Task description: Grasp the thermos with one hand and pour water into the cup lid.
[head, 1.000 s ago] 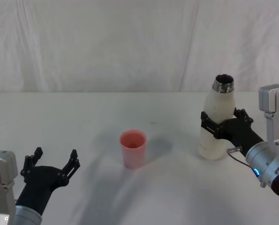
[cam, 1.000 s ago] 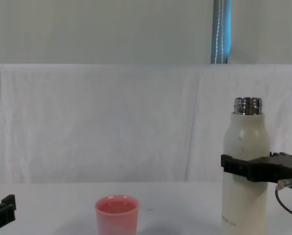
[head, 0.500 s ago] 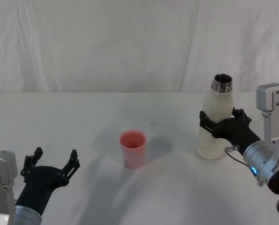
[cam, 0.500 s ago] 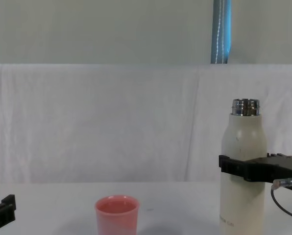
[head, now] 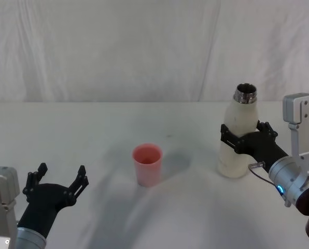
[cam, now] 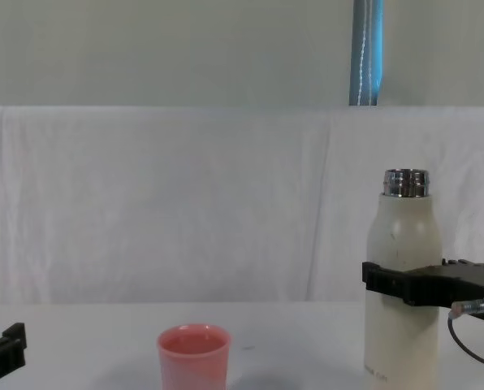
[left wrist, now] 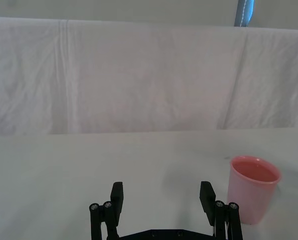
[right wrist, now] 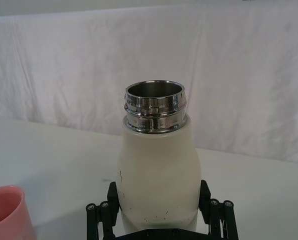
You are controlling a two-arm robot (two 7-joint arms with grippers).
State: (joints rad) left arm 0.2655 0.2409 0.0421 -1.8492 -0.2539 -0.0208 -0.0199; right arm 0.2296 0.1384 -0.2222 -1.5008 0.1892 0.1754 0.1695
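The right claw (head: 243, 139) is clamped around the middle of the bottle (head: 238, 141), one finger on each flank of the cream body, as the right wrist view shows; the bottle stands upright at the right side of the white surface (head: 144, 124), its open steel neck pointing up; whether its base rests on the surface or hangs just above it I cannot tell. The pink cup (head: 148, 164) sits upright near the middle of the surface, well apart from the bottle and to its left. The left claw (head: 56, 185) hovers low at the near left with its fingers spread and nothing between them, parked beside the cup.

By my judgement the grasp is made and the bottle is being set down; pouring seems already done. The next move calls for settling the bottle upright on the surface at the right, then opening the claw to let it go.
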